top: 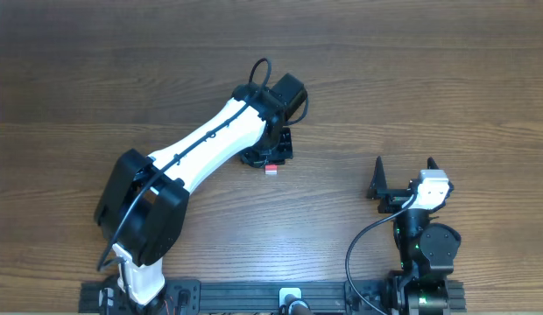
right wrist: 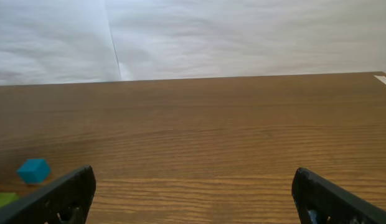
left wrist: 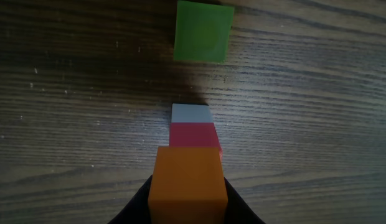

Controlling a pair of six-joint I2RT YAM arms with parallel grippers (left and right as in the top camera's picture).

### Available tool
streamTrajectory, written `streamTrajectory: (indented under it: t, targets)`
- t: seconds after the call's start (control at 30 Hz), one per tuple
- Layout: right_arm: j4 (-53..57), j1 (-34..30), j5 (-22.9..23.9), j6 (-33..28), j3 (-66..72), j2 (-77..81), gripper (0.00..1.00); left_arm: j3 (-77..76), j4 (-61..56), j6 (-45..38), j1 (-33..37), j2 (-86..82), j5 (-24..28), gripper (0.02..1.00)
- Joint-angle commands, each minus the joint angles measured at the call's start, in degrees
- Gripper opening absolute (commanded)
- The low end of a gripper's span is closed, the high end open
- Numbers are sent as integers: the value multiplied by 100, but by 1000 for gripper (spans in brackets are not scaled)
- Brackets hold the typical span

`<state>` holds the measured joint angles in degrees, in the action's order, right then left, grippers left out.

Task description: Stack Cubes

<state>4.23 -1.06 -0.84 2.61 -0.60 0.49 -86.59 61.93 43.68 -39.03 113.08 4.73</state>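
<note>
The left pincer (left wrist: 188,208) pinches the orange cube (left wrist: 188,182) just over the red cube (left wrist: 193,135), which touches a grey-white one (left wrist: 192,113). The step looks like placing. Next, the orange cube needs squaring over the red, then lowering and release. The right pincer (right wrist: 193,190) hangs spread and empty, well apart above the tabletop (right wrist: 243,124).

The left gripper (left wrist: 188,211) clamps an orange cube (left wrist: 187,177). At its twelve o'clock sits a red cube (left wrist: 193,135) touching a grey block (left wrist: 192,114), then, apart, a green cube (left wrist: 203,30).
</note>
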Motion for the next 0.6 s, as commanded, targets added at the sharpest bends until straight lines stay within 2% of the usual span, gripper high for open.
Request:
streamTrajectory:
  t: [0.03, 0.6]
  targets:
    - [11, 31, 48, -9, 28, -20, 993, -109, -26, -90, 13, 94, 111, 172]
    - [11, 31, 50, -9, 28, -20, 991, -109, -37, -107, -98, 107, 140, 176]
